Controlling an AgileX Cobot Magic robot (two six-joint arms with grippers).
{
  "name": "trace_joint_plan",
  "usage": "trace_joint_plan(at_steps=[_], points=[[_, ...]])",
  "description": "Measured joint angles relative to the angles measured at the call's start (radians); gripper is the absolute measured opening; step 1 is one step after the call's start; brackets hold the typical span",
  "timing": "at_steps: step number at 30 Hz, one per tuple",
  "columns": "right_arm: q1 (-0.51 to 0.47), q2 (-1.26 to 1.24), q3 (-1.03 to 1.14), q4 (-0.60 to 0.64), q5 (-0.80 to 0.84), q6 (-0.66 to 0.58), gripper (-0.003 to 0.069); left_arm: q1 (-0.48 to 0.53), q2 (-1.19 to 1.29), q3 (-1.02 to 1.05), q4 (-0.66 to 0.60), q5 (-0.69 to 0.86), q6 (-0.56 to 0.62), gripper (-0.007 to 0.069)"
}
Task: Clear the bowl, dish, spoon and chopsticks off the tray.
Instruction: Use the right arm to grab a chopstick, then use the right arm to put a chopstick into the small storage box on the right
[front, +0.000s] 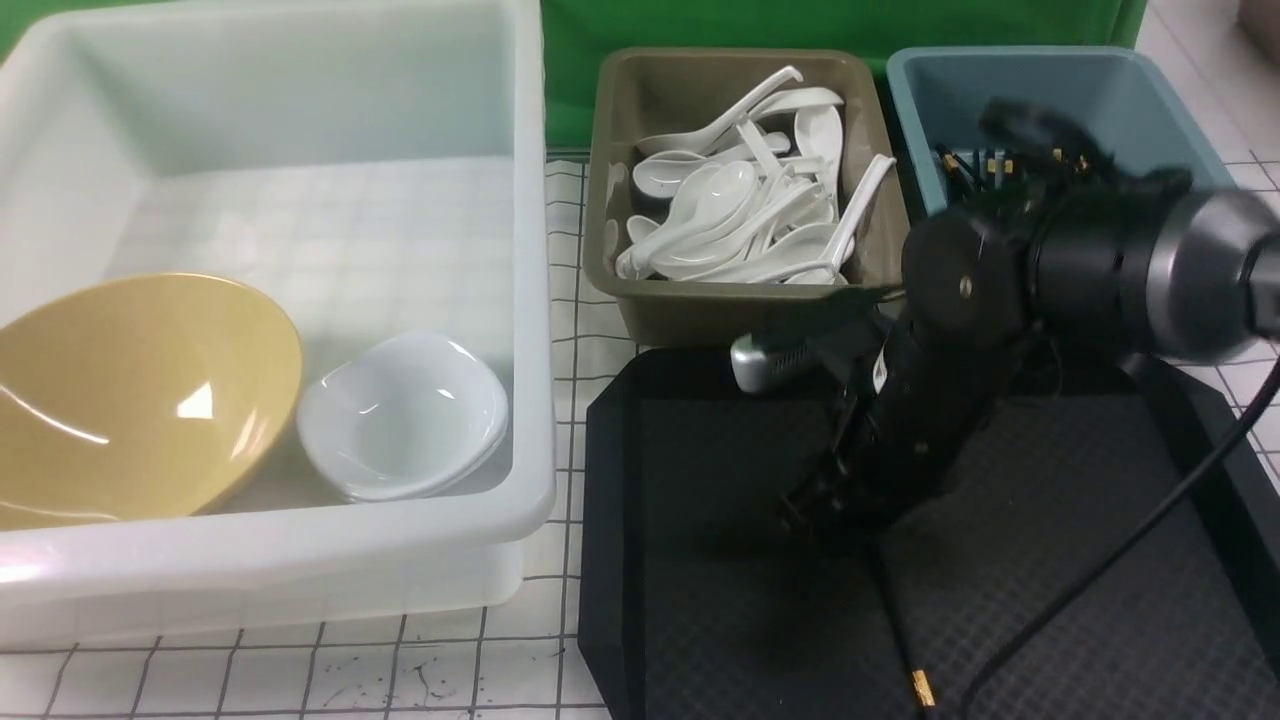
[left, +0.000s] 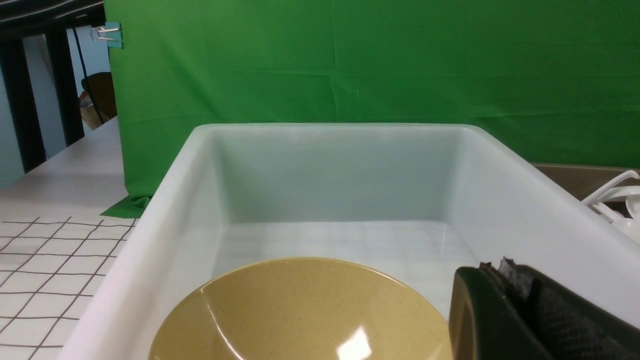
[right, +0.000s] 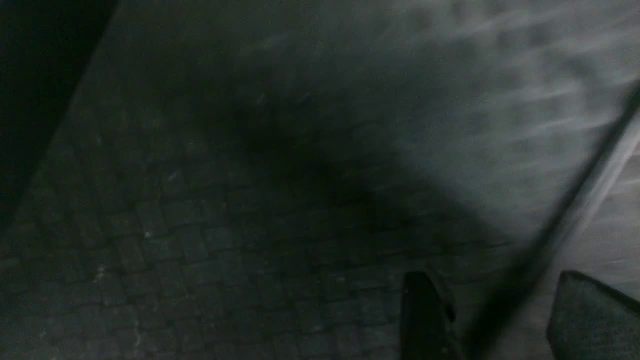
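The black tray (front: 720, 600) lies front right. The black chopsticks (front: 900, 640) lie on it, gold band toward the front. My right gripper (front: 830, 515) is down at the tray, over their far end. In the right wrist view it (right: 490, 275) is open, with the chopsticks (right: 590, 185) running between its fingers above the tray (right: 200, 225). The yellow bowl (front: 130, 390) and a white dish (front: 405, 415) sit in the white bin (front: 530, 300). My left gripper (left: 495, 272) is shut and empty short of the bowl (left: 300, 310); it is out of the front view.
An olive bin (front: 700, 310) behind the tray holds several white spoons (front: 740, 210). A blue bin (front: 1120, 100) at the back right holds black chopsticks. My right arm (front: 1130, 260) reaches across the tray's back, with its cable (front: 1150, 530) trailing over the tray.
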Motion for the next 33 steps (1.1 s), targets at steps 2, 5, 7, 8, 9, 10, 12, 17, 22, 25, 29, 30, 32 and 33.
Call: trace_joint_plan(at_steps=[2,5,7,8,9,10,12,17,22,25,29,30,32,33], points=[[0.000,0.004,0.019,-0.008,-0.030,0.024,0.0371,0.000,0.000,0.000,0.000,0.000,0.000,-0.0012],[0.000,0.021,0.031,-0.026,-0.027,0.048,0.0334,0.000,0.000,0.000,0.000,0.000,0.000,-0.0012],[0.000,0.021,0.037,-0.028,-0.030,0.049,0.0295,0.000,0.000,0.000,0.000,0.000,0.000,-0.0012],[0.001,0.021,0.041,-0.030,-0.033,0.045,0.0276,0.000,0.000,0.000,0.000,0.000,0.000,-0.0012],[0.002,0.020,0.044,-0.027,-0.033,0.031,0.0234,0.000,0.000,0.000,0.000,-0.001,0.000,-0.0012],[0.004,0.019,0.047,-0.026,-0.033,0.024,0.0201,0.000,0.000,0.000,0.000,-0.001,0.000,-0.0012],[0.013,0.015,0.048,-0.013,-0.013,-0.013,0.0116,0.000,0.000,0.000,0.000,-0.001,0.000,-0.0012],[0.047,-0.051,0.068,0.019,0.060,-0.061,0.0067,0.000,0.000,0.000,0.000,-0.001,0.000,-0.0012],[0.045,-0.263,0.035,-0.017,0.029,-0.091,0.0067,0.000,0.000,0.000,0.000,-0.001,0.000,-0.0012],[0.003,-0.390,0.017,-0.146,-0.175,-0.095,0.0067,0.000,0.000,0.000,0.001,-0.001,0.000,-0.0012],[-0.122,-0.402,0.017,-0.307,-0.530,-0.029,0.0067,0.000,0.000,0.000,0.001,-0.001,0.000,-0.0012],[-0.166,-0.378,0.015,-0.325,-0.667,0.005,0.0067,0.000,0.000,0.000,0.001,-0.002,0.000,-0.0012],[-0.245,-0.304,-0.005,-0.342,-0.830,0.082,0.0074,0.000,0.000,0.000,0.001,-0.005,0.000,-0.0012],[-0.265,-0.277,-0.016,-0.343,-0.854,0.106,0.0079,0.000,0.000,0.000,0.001,-0.009,0.000,-0.0012]])
